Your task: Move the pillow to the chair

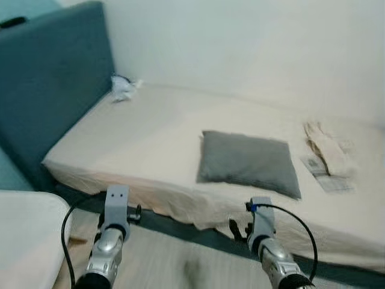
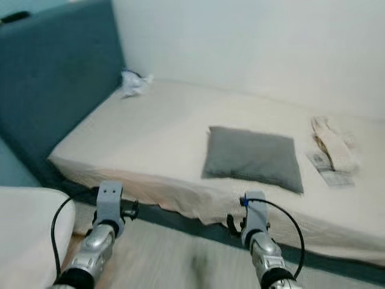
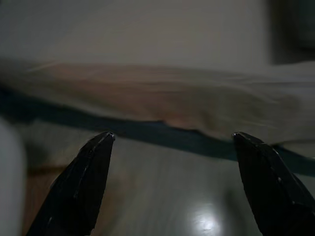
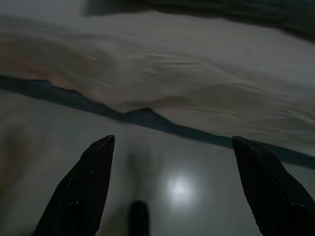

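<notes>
Pillow position: one grey pillow (image 1: pixel 249 164) lies flat on the bed (image 1: pixel 150 132), near the front edge, ahead of and above both grippers.
Long axis: runs across the bed, roughly parallel to the front edge.
Nearer arm: right gripper (image 4: pixel 172 187), just below the pillow's front edge; left gripper (image 3: pixel 172 184) is off toward the headboard (image 1: pixel 48 78) side.
Gripper state: both spread apart, empty.
Count: one pillow, one folded cloth (image 1: pixel 325 147), one paper (image 1: pixel 325 171), one crumpled white item (image 1: pixel 123 87).
Chair: partly visible at the lower left, beside the left gripper.
</notes>
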{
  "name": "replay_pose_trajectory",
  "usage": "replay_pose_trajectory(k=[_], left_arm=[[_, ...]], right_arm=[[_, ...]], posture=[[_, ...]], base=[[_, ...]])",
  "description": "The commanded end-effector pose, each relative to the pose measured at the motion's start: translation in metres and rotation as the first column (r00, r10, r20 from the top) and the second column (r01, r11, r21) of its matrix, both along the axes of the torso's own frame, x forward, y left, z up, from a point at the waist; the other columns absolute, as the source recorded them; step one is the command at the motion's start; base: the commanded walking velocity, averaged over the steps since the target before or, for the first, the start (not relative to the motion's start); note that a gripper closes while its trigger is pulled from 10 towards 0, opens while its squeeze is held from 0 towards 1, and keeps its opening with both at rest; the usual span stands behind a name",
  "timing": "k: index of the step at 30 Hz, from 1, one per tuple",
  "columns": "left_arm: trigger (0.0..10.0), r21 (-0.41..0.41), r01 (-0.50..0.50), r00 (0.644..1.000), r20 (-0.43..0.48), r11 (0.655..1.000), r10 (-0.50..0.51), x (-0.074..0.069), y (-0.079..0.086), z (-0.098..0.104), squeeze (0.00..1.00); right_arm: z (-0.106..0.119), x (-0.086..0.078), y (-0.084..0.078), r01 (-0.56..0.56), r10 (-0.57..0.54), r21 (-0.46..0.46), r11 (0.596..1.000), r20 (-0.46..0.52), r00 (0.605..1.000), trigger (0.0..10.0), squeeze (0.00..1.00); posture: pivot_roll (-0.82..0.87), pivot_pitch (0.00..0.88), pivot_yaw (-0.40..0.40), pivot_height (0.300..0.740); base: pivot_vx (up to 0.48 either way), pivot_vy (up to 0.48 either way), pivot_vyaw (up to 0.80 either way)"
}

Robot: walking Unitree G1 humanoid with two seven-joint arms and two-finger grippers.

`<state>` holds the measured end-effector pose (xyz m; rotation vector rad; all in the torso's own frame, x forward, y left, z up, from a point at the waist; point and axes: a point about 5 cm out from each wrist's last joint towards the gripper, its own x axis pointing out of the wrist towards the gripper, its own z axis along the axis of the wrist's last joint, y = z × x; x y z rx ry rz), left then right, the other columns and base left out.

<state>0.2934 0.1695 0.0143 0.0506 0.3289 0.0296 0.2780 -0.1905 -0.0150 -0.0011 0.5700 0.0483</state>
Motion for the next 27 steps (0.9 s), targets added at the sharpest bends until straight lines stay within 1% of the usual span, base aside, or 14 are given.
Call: replay_pose_trajectory(k=[1, 5, 9, 10, 14, 17, 24, 27], left_arm=[[10.0, -0.011, 0.014, 1.000, -0.016, 1.000, -0.014, -0.0034, -0.0046, -0.0046, 0.00], [10.0, -0.039, 0.006, 1.000, 0.000, 0.999, -0.006, -0.0027, -0.0061, -0.0029, 0.00], [10.0, -0.032, 0.010, 1.000, -0.006, 0.999, -0.011, -0.0027, -0.0060, -0.0033, 0.00], [10.0, -0.027, 0.009, 1.000, -0.006, 1.000, -0.009, -0.0027, -0.0053, -0.0034, 0.00], [10.0, -0.026, 0.007, 1.000, -0.004, 1.000, -0.007, -0.0024, -0.0045, -0.0029, 0.00], [10.0, -0.023, 0.008, 1.000, 0.015, 1.000, -0.008, -0.0012, -0.0041, -0.0006, 0.00], [10.0, -0.070, 0.031, 0.999, 0.034, 0.997, -0.029, -0.0010, -0.0086, 0.0012, 0.00], [10.0, -0.082, 0.042, 0.998, 0.042, 0.996, -0.039, -0.0008, -0.0106, 0.0020, 0.00]], right_arm=[[-0.0014, -0.0010, 0.0007, -0.009, 0.009, -0.009, 1.000, -0.011, 1.000, 10.0, 0.00], [-0.0003, 0.0005, -0.0011, 0.022, -0.022, 0.014, 1.000, -0.012, 1.000, 10.0, 0.00], [0.0006, 0.0014, -0.0015, 0.022, -0.022, 0.014, 1.000, -0.009, 1.000, 10.0, 0.00], [0.0020, 0.0024, -0.0020, 0.032, -0.032, 0.035, 0.999, 0.003, 0.999, 10.0, 0.00], [0.0033, 0.0035, -0.0020, 0.019, -0.019, 0.022, 1.000, 0.011, 1.000, 10.0, 0.00], [0.0033, 0.0038, -0.0018, 0.021, -0.021, 0.015, 1.000, 0.010, 1.000, 10.0, 0.00], [0.0014, 0.0016, -0.0019, 0.019, -0.019, 0.007, 1.000, 0.005, 1.000, 10.0, 0.00], [0.0015, 0.0015, -0.0020, 0.018, -0.018, 0.005, 1.000, 0.006, 1.000, 10.0, 0.00]], posture=[[-0.03, 0.078, -0.046, 0.726], [-0.03, 0.078, -0.049, 0.726], [-0.02, 0.077, -0.048, 0.726], [-0.03, 0.078, -0.046, 0.726], [-0.03, 0.079, -0.044, 0.726], [-0.03, 0.081, -0.044, 0.726], [-0.03, 0.081, -0.044, 0.726], [-0.03, 0.082, -0.048, 0.726]], base=[[0.000, 0.000, -0.80], [0.000, 0.000, -0.80], [0.000, 0.000, -0.80], [0.000, 0.000, -0.80], [0.000, 0.000, 0.00], [0.000, 0.000, 0.00], [0.000, 0.000, 0.00], [0.289, 0.000, 0.00]])
